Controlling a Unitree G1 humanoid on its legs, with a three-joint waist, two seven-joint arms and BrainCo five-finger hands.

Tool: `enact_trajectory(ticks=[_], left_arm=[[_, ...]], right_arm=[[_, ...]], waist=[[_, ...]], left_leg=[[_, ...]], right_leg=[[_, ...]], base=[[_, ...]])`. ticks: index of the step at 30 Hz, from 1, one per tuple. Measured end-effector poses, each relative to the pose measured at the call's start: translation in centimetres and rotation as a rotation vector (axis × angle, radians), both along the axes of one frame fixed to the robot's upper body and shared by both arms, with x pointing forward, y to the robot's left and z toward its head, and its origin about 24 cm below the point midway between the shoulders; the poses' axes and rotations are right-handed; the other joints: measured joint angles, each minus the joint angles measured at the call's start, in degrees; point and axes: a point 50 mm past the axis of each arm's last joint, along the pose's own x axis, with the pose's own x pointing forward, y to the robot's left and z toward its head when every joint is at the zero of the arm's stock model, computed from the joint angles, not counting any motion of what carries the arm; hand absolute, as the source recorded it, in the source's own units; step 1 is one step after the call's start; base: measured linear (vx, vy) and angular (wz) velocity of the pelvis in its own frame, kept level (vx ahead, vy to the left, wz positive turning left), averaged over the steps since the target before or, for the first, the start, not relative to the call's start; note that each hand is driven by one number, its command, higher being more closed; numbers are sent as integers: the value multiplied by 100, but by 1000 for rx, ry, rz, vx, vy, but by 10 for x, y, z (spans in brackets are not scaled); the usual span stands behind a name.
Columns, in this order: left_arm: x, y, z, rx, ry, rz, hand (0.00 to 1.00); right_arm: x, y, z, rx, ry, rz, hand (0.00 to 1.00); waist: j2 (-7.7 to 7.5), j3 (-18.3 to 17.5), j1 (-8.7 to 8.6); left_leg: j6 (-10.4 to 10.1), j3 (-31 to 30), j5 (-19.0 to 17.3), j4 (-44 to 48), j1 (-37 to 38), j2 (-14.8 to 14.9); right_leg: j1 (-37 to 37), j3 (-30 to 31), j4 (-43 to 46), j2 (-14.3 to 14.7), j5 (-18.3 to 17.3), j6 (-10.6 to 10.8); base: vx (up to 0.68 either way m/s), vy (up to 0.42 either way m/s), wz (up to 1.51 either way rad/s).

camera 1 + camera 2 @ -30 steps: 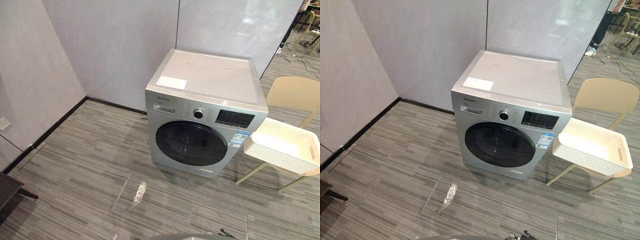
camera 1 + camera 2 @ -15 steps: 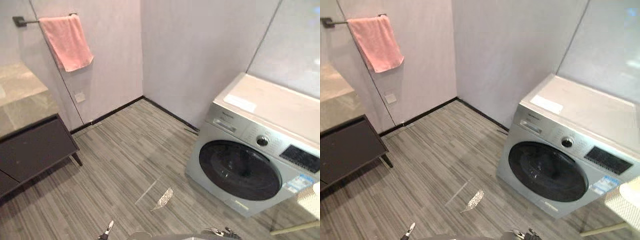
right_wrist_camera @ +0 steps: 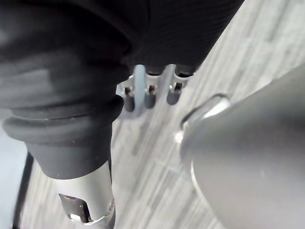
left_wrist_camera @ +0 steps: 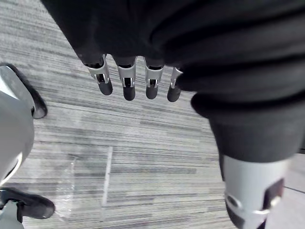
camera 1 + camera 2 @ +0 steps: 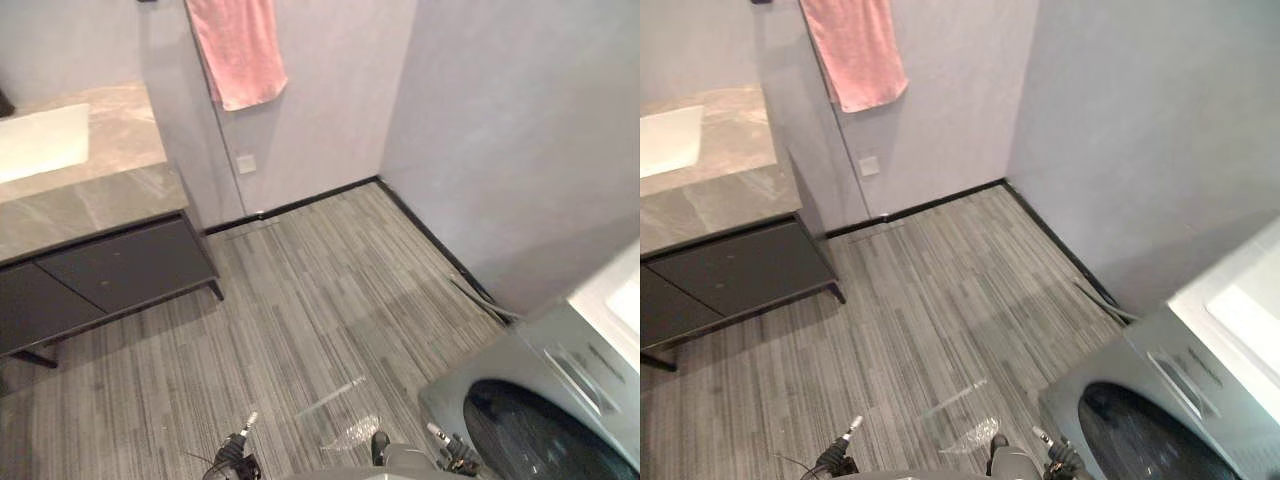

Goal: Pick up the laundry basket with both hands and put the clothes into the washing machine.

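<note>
The silver washing machine (image 5: 575, 385) sits at the lower right corner of the eye views, its round dark door (image 5: 1140, 435) shut. In the left wrist view my left hand (image 4: 126, 81) hangs above the grey plank floor with its fingers straight and nothing in it. The right wrist view shows my right hand (image 3: 147, 93) hanging above the same floor, fingers relaxed and holding nothing.
A pink towel (image 5: 238, 50) hangs on the far wall. A stone counter (image 5: 95, 195) with a white sink (image 5: 40, 140) stands at the left over a dark cabinet (image 5: 110, 275). A shiny patch (image 5: 350, 432) marks the floor near me.
The camera has swung left: the washing machine slid to the lower right corner, the chair with the white basket left the picture, and the counter and towel came further in.
</note>
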Motion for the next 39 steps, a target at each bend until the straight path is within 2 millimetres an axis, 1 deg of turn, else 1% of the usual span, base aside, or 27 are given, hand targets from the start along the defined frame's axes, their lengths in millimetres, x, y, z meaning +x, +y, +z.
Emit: enact_trajectory(ticks=[1,2,3,4,6,7,9,10,11,12,13,14,15,17,18,22,24,25,26,28,30,32,34,35,36,37,39], left_arm=[[-2,5,0,15,3,-4,0],[-2,3,0,9,4,4,0],[1,2,1,4,-7,2,0],[5,2,2,11,-16,-17,0],[6,5,2,22,-18,-32,0],[6,5,2,24,-16,-36,0],[5,0,1,21,-8,-71,0],[1,-2,0,23,7,-104,0],[-3,-3,-1,20,30,-123,0],[-7,-2,-3,17,50,-131,0],[-8,-2,-3,17,58,-131,0],[-10,5,-3,32,64,-120,0],[-14,12,-2,49,75,-120,0],[-15,16,-2,58,82,-121,0],[-16,16,-2,58,87,-121,0],[-19,16,-3,55,102,-124,0],[-19,15,-4,53,104,-132,0],[-15,15,-3,57,97,-145,0],[-11,15,-2,61,89,-162,0],[-5,16,-1,73,80,-197,0],[-4,15,-1,72,76,-200,0],[-1,14,0,75,49,-191,0],[-1,15,2,78,33,-180,0],[-4,17,1,84,38,-179,0],[-4,17,1,84,39,-181,0],[-5,18,1,87,39,-181,0],[-6,14,0,73,51,-181,0]], right_arm=[[1,3,0,4,0,10,0],[-3,1,-2,-5,22,22,0],[-3,2,-2,-4,29,28,0],[1,4,-2,1,28,30,0],[2,6,-3,10,34,26,0],[2,3,-3,3,31,3,0],[3,0,-2,-15,24,-7,0],[8,-2,0,-28,13,7,0],[10,1,-1,-19,11,12,0],[9,1,-1,-19,14,11,0],[9,1,-1,-17,15,9,0],[6,8,-3,1,25,6,0],[3,11,-4,9,31,6,0],[0,14,-5,11,40,23,0],[-1,15,-6,14,48,33,0],[-6,17,-7,8,77,82,0],[-4,17,-7,-5,77,124,0],[1,17,-6,-12,66,147,0],[3,18,-5,-14,58,162,0],[7,20,-4,-4,32,169,0],[7,19,-3,-9,21,173,0],[0,18,-4,-11,33,175,0],[1,19,-4,-16,42,204,0],[-3,22,-6,-7,58,216,0],[-7,22,-7,2,76,214,0],[-8,21,-8,3,86,216,0],[0,16,-7,-10,85,240,0]], waist=[[-138,-3,-28],[-60,34,-5],[-39,27,6],[11,108,11],[-81,194,-3],[-118,214,-2],[-17,199,33],[89,164,105],[83,153,114],[100,131,105],[102,121,100],[-107,113,133],[-228,44,117],[-273,17,105],[-351,-36,124],[-303,-54,74],[-318,-13,-15],[-332,74,-25],[-381,190,-61],[-408,365,-129],[-431,357,-168],[-416,350,-106],[-429,326,-47],[-503,242,-54],[-595,135,-34],[-554,82,-8],[-339,112,-1]], left_leg=[[-113,41,56,441,-119,-93],[-502,242,265,1344,-378,-79],[-754,490,544,1890,-671,74],[-664,1070,451,2387,-920,370],[-499,1974,313,2435,-1088,746],[-622,2561,212,2176,-1149,831],[-725,2993,209,1218,-1150,717],[-666,3184,521,154,-1114,677],[-452,3394,387,-355,-921,712],[-173,3387,340,-1074,-688,651],[-155,3334,340,-1427,-561,619],[-117,3194,675,-1995,-401,470],[-120,3059,918,-2440,-269,400],[-103,2964,1117,-2761,-177,355],[-109,2962,1160,-2835,-124,338],[-102,2974,1193,-2827,-50,253],[-100,3033,1191,-2787,-73,269],[-88,3064,1181,-2777,-69,274],[-61,3061,1164,-2760,-68,277],[22,3018,1157,-2638,-57,248],[56,2868,1168,-2557,-65,247],[46,2651,1162,-2495,-66,248],[-89,2465,1113,-2388,-190,254],[-223,2329,1159,-2406,-308,251],[-356,2199,1236,-2500,-389,298],[-439,2174,1293,-2582,-433,366],[-774,2127,1578,-2636,-603,697]], right_leg=[[253,-40,-725,-28,606,-129],[538,-320,-886,86,765,-267],[752,-423,-1050,118,740,-316],[1071,-696,-1170,79,712,-360],[1395,-945,-1225,-47,678,-408],[1615,-1100,-1311,-171,675,-406],[1753,-1253,-1392,-266,606,-383],[1731,-1294,-1435,-219,430,-299],[1708,-1308,-1469,-201,327,-274],[1633,-1442,-1503,-189,312,-252],[1630,-1509,-1535,-188,313,-251],[1626,-1610,-1589,-287,334,-222],[1625,-1711,-1653,-322,334,-217],[1632,-1791,-1697,-346,353,-195],[1645,-1782,-1692,-357,365,-181],[1658,-1667,-1589,-360,392,-178],[1341,-1444,-1016,-398,355,-128],[1135,-1317,-590,-434,281,-16],[925,-1114,-100,-491,187,129],[540,-489,821,-565,124,212],[330,-127,1732,-680,-218,81],[376,129,2266,-1096,-401,44],[636,489,1886,-1304,-360,53],[916,755,1179,-1351,-148,308],[1140,701,574,-1366,-371,725],[1206,590,276,-1345,-446,765],[1438,416,-521,-1015,-488,708]], base=[[198,-332,95],[181,-215,75],[301,-257,85],[258,-157,77],[224,-185,81],[181,-143,81],[84,-32,48],[38,19,26],[31,30,51],[12,37,57],[-30,35,64],[-36,13,57],[-26,1,54],[-3,10,32],[-14,22,10],[-5,17,-2],[-77,51,-17],[-113,36,-16],[-145,11,-1],[-144,-10,22],[-82,-67,57],[-75,-157,66],[-79,-234,43],[-64,-356,43],[-31,-372,32],[2,-354,-1],[-29,-330,-17]])
